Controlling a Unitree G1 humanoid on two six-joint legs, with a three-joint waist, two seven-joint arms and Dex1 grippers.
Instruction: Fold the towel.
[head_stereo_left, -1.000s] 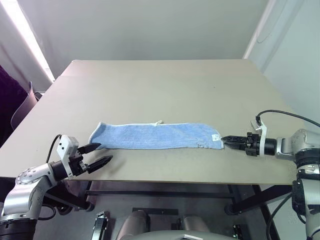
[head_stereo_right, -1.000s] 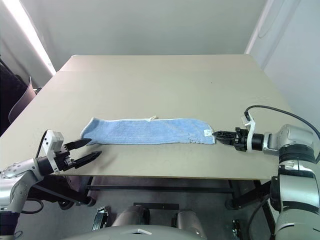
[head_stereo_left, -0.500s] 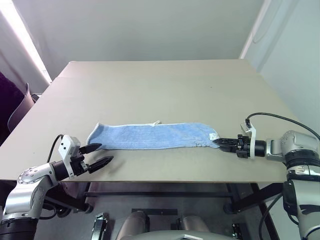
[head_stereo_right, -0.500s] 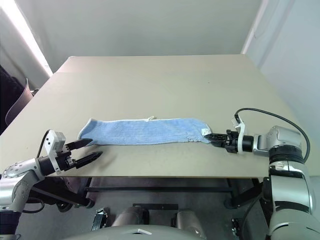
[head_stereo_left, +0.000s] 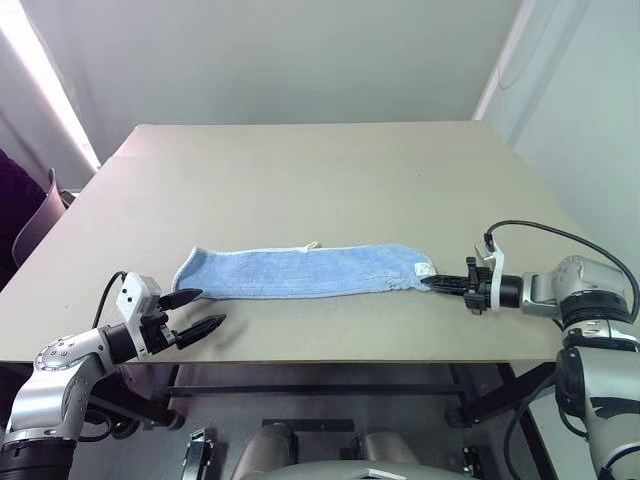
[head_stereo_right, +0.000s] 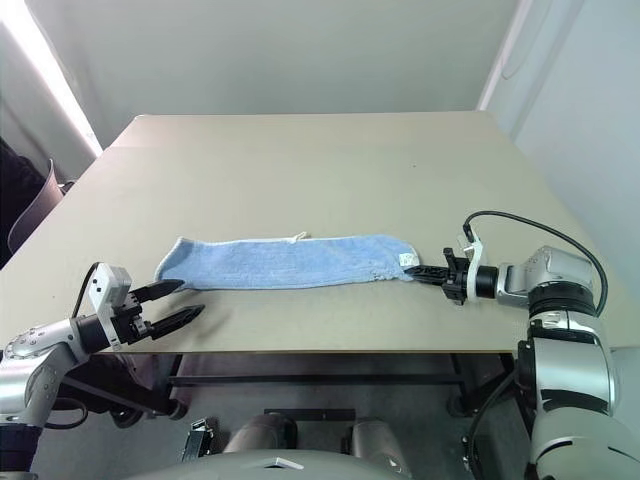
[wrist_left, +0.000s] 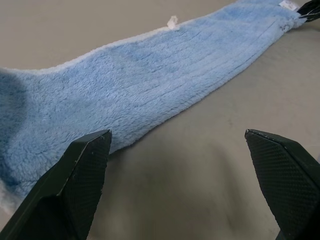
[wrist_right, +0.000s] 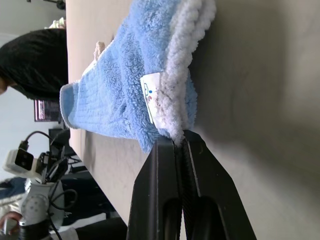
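A: How is the right tool (head_stereo_left: 432, 283) standing now?

B: Its two black fingers (wrist_right: 165, 200) are pressing together on the white-edged corner of the towel (head_stereo_left: 300, 270), at the right end of the cloth. So it is holding the towel by that corner, low above the tabletop (head_stereo_left: 320, 180).

A: And the left tool (head_stereo_left: 203, 311)?

B: It is standing wide, with nothing between its fingers (wrist_left: 75, 185). It is hovering at the near edge of the tabletop, just beside the left end of the towel, and one fingertip is reaching close to the cloth. I cannot tell if it is touching.

A: Where is the towel lying?

B: It is lying flat as a long, narrow strip across the near part of the tabletop, running from left to right between the two tools. A small white loop (head_stereo_left: 315, 245) is sticking out from its far edge, near the middle. A small white label (wrist_right: 151, 97) with a dark mark is showing at the gripped corner.
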